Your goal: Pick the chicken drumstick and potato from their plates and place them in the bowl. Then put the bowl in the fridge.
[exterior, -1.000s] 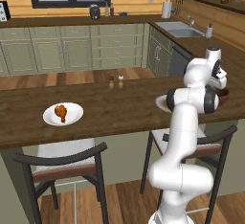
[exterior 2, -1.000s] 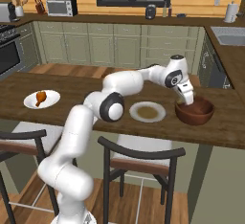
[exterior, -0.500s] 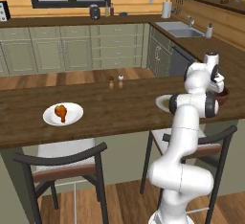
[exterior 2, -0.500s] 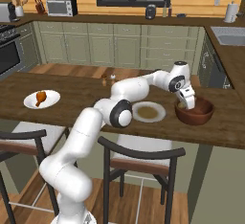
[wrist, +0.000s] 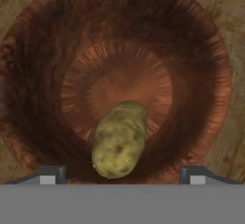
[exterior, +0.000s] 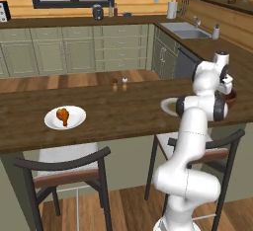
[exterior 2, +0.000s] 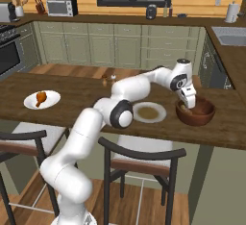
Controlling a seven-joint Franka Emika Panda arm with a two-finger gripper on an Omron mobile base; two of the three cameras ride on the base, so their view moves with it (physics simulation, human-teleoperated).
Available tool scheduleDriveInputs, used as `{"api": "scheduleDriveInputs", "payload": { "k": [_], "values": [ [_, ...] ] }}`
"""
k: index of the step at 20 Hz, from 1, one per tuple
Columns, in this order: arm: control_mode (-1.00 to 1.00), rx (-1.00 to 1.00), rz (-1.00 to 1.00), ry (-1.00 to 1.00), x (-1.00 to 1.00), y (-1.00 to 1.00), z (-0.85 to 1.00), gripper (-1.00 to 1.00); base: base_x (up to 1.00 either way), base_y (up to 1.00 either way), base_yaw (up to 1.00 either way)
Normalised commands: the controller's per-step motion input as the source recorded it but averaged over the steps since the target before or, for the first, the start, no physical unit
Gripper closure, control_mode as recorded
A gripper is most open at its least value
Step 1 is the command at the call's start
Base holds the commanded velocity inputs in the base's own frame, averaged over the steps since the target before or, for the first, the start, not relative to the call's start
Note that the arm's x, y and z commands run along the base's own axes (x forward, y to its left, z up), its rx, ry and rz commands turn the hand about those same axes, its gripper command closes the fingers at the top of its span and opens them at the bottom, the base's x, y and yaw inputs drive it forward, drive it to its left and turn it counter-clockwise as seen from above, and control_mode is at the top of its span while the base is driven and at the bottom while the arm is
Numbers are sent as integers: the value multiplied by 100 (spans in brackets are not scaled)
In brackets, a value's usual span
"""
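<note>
The claw (wrist: 122,174) hangs with jaws spread wide over the round dark reddish-brown wooden bowl (wrist: 191,50), gripping nothing. The yellowish-green lumpy potato (wrist: 118,139) lies inside the bowl, between the fingertips (wrist: 48,174). The glossy orange-brown chicken drumstick (exterior: 63,116) rests on the plain white round plate (exterior: 74,122) on the wooden tabletop (exterior: 118,116).

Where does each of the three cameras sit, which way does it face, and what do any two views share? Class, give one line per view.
Left base view: behind the arm to its left, looking forward and down over the counter; the white arm rises at lower right.
Right base view: behind to its right, same counter; the arm rises at lower left and reaches to the bowl.
Hand view: on the hand, looking down into the bowl at the potato; the gripper tips stand wide apart, jaws open.
Shared: both base views show the chicken drumstick on its white plate.
</note>
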Motion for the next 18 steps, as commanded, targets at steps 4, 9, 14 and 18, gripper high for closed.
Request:
{"api": "scheduleDriveInputs", "payload": {
  "k": [4,9,14,18],
  "values": [
    [-100,-7,0,-27,-62,23,11,-100,0,0,0],
    [-100,-10,0,-53,-100,67,4,-100,0,0,0],
    [-100,-10,2,-13,-100,79,53,-100,0,0,0],
    [-100,-8,26,2,-100,99,62,-100,0,0,0]
  ]
}}
